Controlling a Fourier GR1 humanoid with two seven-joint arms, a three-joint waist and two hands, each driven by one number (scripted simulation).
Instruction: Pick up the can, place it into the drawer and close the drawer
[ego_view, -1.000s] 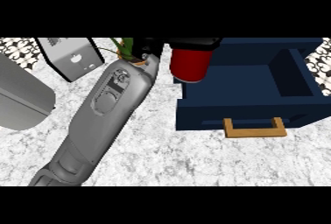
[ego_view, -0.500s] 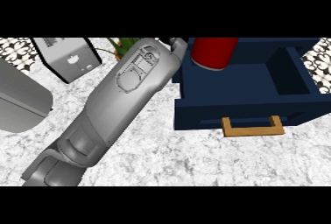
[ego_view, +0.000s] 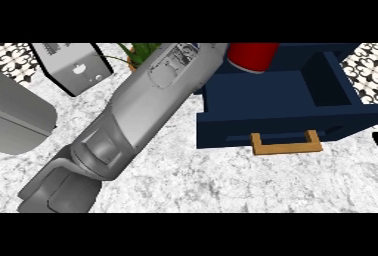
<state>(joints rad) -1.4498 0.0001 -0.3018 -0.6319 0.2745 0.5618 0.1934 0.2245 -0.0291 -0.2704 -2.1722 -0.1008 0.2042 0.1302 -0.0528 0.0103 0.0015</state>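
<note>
One grey forearm (ego_view: 129, 125) in the head view, running diagonally from lower left up to the top edge near centre; by its place at the view's left it reads as the left arm. Its hand is cut off by the top edge, so whether the fingers are spread, pressed together or curled round anything cannot be told. One red can (ego_view: 251, 56), only its lower part showing, tilted, just beside the forearm's upper end and over the back left part of the drawer; whether it touches the drawer's floor cannot be told. One dark blue drawer (ego_view: 336, 85), pulled open, its interior visible, with one tan handle (ego_view: 286, 145) on the front face. Counter (ego_view: 221, 185) is grey-white speckled stone. One small potted plant (ego_view: 140, 51) with green leaves, partly hidden behind the forearm. One grey boxy appliance (ego_view: 74, 67) with a dark edge, left of the plant. One large grey rounded body (ego_view: 22, 117) at the left edge. Patterned black-and-white tile in two places: top left corner (ego_view: 16, 62) and far right edge (ego_view: 367, 67). Only a small black bit of the right hand shows, at the right edge beside the drawer's front.
</note>
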